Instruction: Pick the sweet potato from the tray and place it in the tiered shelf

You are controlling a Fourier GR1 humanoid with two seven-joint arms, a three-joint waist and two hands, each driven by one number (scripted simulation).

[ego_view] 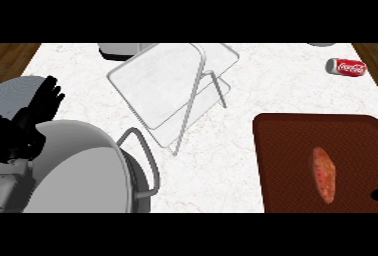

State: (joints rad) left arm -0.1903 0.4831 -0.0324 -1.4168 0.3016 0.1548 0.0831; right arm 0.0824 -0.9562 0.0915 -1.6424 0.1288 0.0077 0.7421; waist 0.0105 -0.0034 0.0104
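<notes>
See the potato [323, 174] in the lower right of the frame, lying lengthwise on the dark tray [295, 135], near the middle of its visible width and not yet lifted. Find the shelf [171, 85] in the upper middle, well apart from the tray, with bare counter [221, 165] between. Note the left hand [44, 100] at the upper left, fingers straight and pointing up, holding nothing, beside a big grey pot [74, 170]. At the right edge, just beside the tray's lower corner, make out only a small dark sliver [374, 195], maybe the right hand; cannot tell its state. Spot also a red can [347, 67] at the upper right, near the tray's far corner.

Judging from this: no grasp yet, whole task still to do.

Expect trouble first at the grasp. Long, rounded, tapered shape, so likely to roll or slip sideways if pinched near one end and not across the middle. Coming down too flat could also push the potato along the tray instead of closing round it.

Then the carry, from lower right to upper middle. Going too low could strike the shelf's thin wire legs or its rim and shift the whole shelf, probably a light one. Placing close to a tier's edge could end with a roll-off onto the counter. Swinging wide toward the upper right might knock the can. Better to keep clear of the grey pot, its handle being near the shelf's lower leg.
</notes>
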